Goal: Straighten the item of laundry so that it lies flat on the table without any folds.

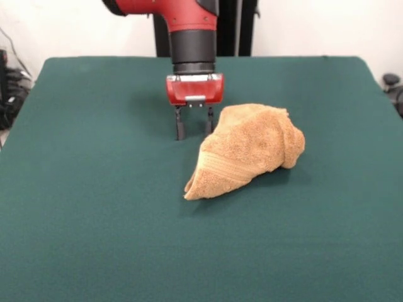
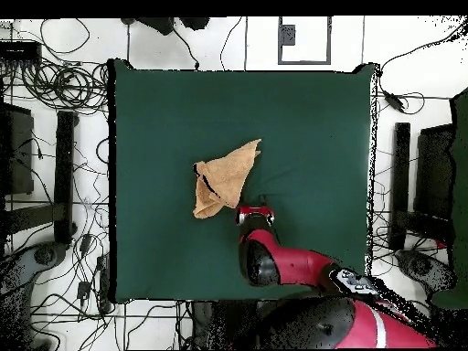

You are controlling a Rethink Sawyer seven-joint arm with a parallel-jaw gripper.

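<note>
Near the middle of the table (image 1: 75, 207), at four o'clock from our gripper (image 1: 194, 129) with its fingers spread and empty, the crumpled towel (image 1: 249, 151) looks soft and light, so we'd pinch its pointed lower corner.

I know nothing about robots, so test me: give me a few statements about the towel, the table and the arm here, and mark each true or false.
1. The towel lies flat and fully spread. False: it sits bunched in a folded heap.
2. The end effector is open and holds nothing. True.
3. The table is covered in dark green cloth. True.
4. The end effector grips the towel's corner. False: it stands beside the towel, holding none of it.
5. The towel hangs over the table's edge. False: it lies near the middle.
</note>
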